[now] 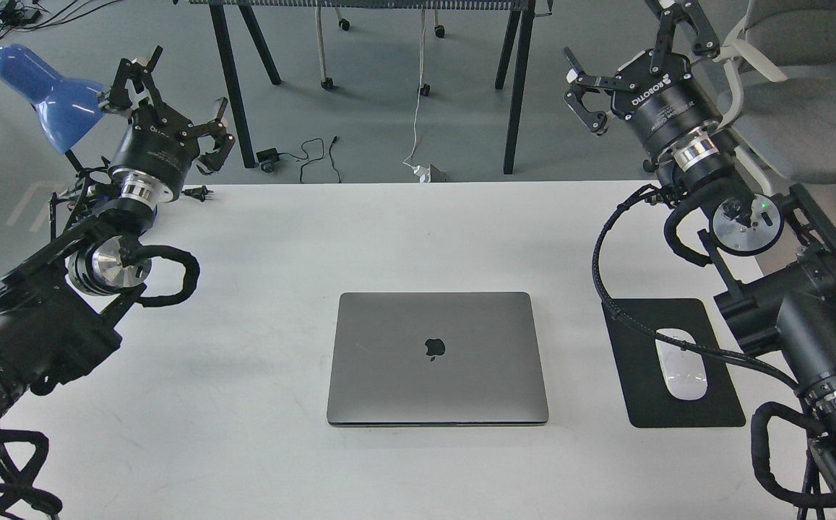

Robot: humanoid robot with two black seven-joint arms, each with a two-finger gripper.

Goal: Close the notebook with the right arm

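Observation:
The notebook (437, 357), a space-grey laptop with a dark apple logo, lies shut and flat on the white table (389, 231), lid down, near the front middle. My right gripper (634, 54) is open and empty, raised above the table's far right corner, well away from the notebook. My left gripper (172, 90) is open and empty, held up at the far left beside the blue lamp (45, 94).
A black mouse pad (678, 404) with a white mouse (681, 363) lies right of the notebook, under my right arm's cable. A grey office chair (800, 79) stands at the far right. Black table legs and floor cables lie beyond the table's far edge.

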